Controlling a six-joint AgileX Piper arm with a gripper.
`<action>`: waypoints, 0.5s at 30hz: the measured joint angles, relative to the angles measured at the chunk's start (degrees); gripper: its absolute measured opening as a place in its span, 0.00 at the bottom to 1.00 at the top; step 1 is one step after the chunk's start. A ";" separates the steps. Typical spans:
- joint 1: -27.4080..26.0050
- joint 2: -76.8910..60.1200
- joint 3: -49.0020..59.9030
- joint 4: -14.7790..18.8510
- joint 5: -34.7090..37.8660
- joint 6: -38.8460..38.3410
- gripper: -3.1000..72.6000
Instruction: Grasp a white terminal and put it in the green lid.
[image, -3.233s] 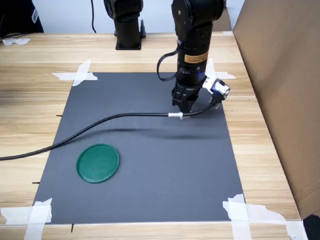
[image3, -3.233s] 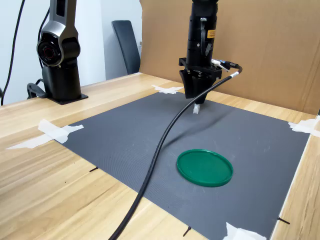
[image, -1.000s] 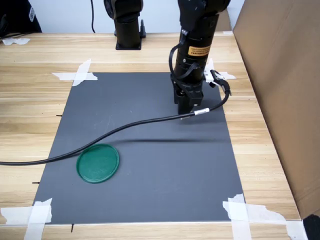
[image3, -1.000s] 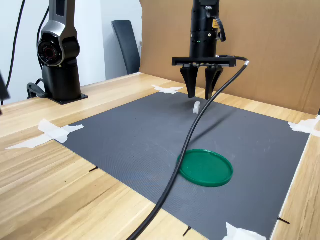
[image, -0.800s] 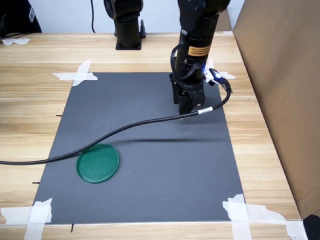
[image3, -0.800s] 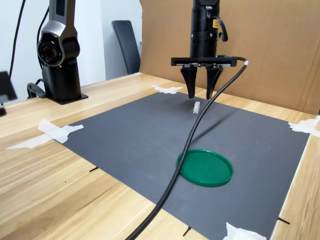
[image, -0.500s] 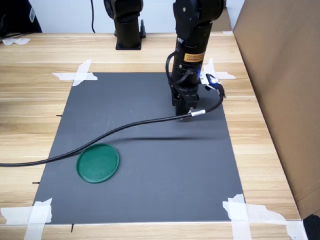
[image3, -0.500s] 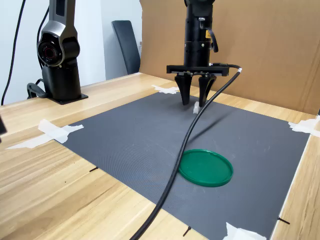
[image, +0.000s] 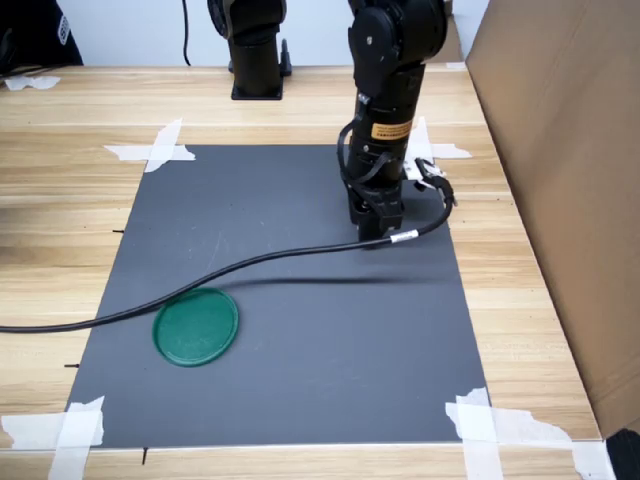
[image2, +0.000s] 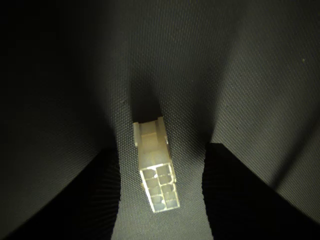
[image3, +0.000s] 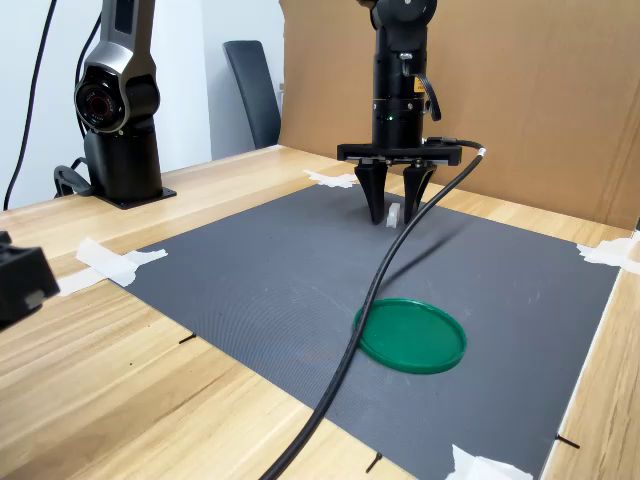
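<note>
The black robot arm has come lower than it was a moment ago, and its black gripper (image3: 394, 219) is now down near the dark grey mat (image3: 300, 270); a little before, the gripper hung higher above the small white see-through plastic terminal block (image3: 394, 214), and now its two fingers reach down on either side of that block; the block itself has not moved.

The gripper is open; in the wrist view the white terminal (image2: 154, 170) lies on the mat in the gap between the two dark fingers (image2: 250, 200), and there is bare mat showing on both sides of it, so the fingers are not touching it; its end with the little square holes faces the camera.

In the first exterior view the gripper (image: 371, 236) hides the white block, so it cannot be seen there.

The flat round dark green plastic lid (image: 196, 326) lies on the mat well apart from the gripper, toward the first exterior view's left and nearer the front; in the second exterior view the green lid (image3: 410, 335) is nearer the camera than the gripper; nothing can be seen inside it.

A thick black cable (image: 200, 275) runs from the gripper across the mat and passes just beside the green lid in the first exterior view.
</note>
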 joint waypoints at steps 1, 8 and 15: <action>0.00 0.05 0.00 0.18 0.00 -0.34 0.61; 0.00 0.04 0.00 1.59 0.00 -0.95 0.61; 0.00 0.04 0.00 1.98 -0.48 -2.14 0.59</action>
